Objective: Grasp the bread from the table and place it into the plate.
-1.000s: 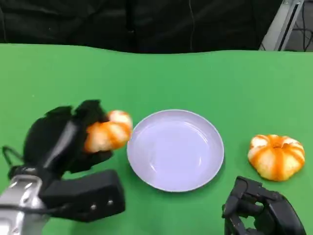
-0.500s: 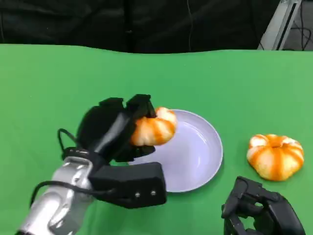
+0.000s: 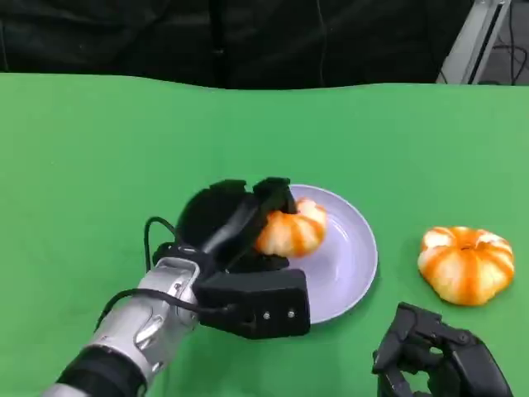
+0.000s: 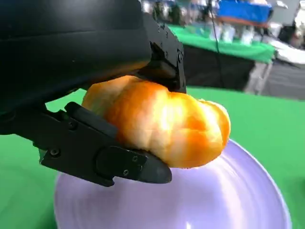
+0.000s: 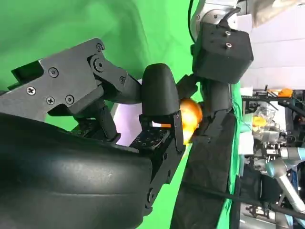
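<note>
Held above the left part of the plate: an orange-and-white bread roll, clamped in the black fingers of the left hand. Seen close from the left wrist view, fingers pressed on top of the roll and beneath it, the purple-white dish just below, the roll's underside apart from the plate floor. Silver left forearm angled in from the near left, a black cable looping beside the wrist.

Resting on the green surface to the right of the plate, well apart from it: a second bread roll, round and ridged like a small pumpkin, orange stripes over pale crust.

Low at the near right edge, the right hand, near the second roll but not touching it, fingers curled inward around nothing. From the right wrist view, that hand's black shell and bent fingers up close, with the left arm and a glimpse of the held roll beyond.

Behind the far edge of the surface, dark drapery and a grey metal frame at the far right corner.
</note>
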Controlling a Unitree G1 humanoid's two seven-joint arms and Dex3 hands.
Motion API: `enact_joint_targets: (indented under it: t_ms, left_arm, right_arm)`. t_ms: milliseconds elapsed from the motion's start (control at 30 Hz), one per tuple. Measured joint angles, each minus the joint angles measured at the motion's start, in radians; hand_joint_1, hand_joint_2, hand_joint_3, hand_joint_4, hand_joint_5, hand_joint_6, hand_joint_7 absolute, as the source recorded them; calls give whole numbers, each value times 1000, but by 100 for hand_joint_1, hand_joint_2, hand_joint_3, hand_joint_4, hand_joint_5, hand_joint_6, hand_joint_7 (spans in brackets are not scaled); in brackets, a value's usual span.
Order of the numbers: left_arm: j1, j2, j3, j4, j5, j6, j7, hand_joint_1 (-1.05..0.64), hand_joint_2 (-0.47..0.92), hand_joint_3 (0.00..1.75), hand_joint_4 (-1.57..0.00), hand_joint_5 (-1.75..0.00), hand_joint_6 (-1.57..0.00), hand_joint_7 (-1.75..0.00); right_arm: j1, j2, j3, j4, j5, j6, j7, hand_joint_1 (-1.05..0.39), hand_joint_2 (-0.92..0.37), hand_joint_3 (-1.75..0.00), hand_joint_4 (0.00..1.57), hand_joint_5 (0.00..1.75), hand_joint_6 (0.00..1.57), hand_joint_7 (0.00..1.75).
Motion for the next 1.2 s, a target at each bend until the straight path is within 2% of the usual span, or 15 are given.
enact_joint_targets:
  t_ms: [33,67,133,167,233,333,400,500,600,767,867,1033,1200]
  left_arm:
    - [-6,10,-9,4,-4,-16,-44,-59,92,45,-25,-20,-50,-6]
    - [-12,22,-18,5,-8,-30,-86,-64,92,47,-22,-12,-46,-3]
    - [-19,47,-25,5,-13,-52,-149,-68,92,48,-19,-5,-43,-1]
    - [-19,56,-25,5,-16,-57,-165,-79,92,61,-8,-2,-26,0]
    - [-20,69,-29,4,-18,-55,-213,-85,92,69,-2,0,-17,0]
    - [-20,88,-46,4,-16,-46,-272,-87,92,73,0,0,-15,0]
    - [-20,90,-46,2,-16,-43,-281,-87,92,73,0,0,-14,0]
    - [-20,91,-47,-4,-14,-41,-284,-100,92,85,0,0,-7,0]
    - [-13,105,-48,-12,-9,-67,-264,-103,92,87,0,0,-6,-1]
    - [-1,125,-41,-34,-14,-79,-255,-104,92,87,0,0,-5,0]
    - [78,182,14,-165,-90,-134,-269,-102,92,80,0,0,-6,-1]
    - [213,267,123,-369,-259,-137,-386,-93,92,61,0,0,-6,-1]
    - [355,284,218,-527,-530,-92,-568,-86,92,49,0,0,-8,-1]
  right_arm:
    - [0,0,1,-4,-5,1,-3,-14,-67,-100,77,175,72,154]
    - [0,1,2,-6,-8,2,-5,-14,-67,-100,77,175,72,154]
    - [0,2,4,-6,-13,3,-8,-14,-68,-100,77,175,72,154]
    - [1,2,4,-7,-14,3,-10,-14,-68,-100,77,175,72,154]
    - [0,4,5,-6,-14,3,-11,-14,-67,-100,77,175,72,153]
    - [-2,7,5,-5,-14,3,-11,-14,-67,-101,77,175,72,153]
    - [-2,7,5,-5,-14,3,-11,-14,-67,-101,77,175,72,153]
    - [-2,7,5,-4,-14,3,-11,-15,-66,-102,77,175,72,152]
    - [-3,7,5,-4,-14,3,-11,-15,-66,-103,77,175,72,152]
    - [-5,7,7,-3,-15,3,-10,-15,-66,-103,76,175,72,152]
    - [-5,6,5,-2,-16,3,-12,-14,-66,-104,77,175,72,152]
    - [-14,7,3,7,-13,0,-8,-14,-65,-105,77,175,72,152]
    - [-16,6,1,9,-11,0,-1,-14,-65,-105,78,175,72,152]
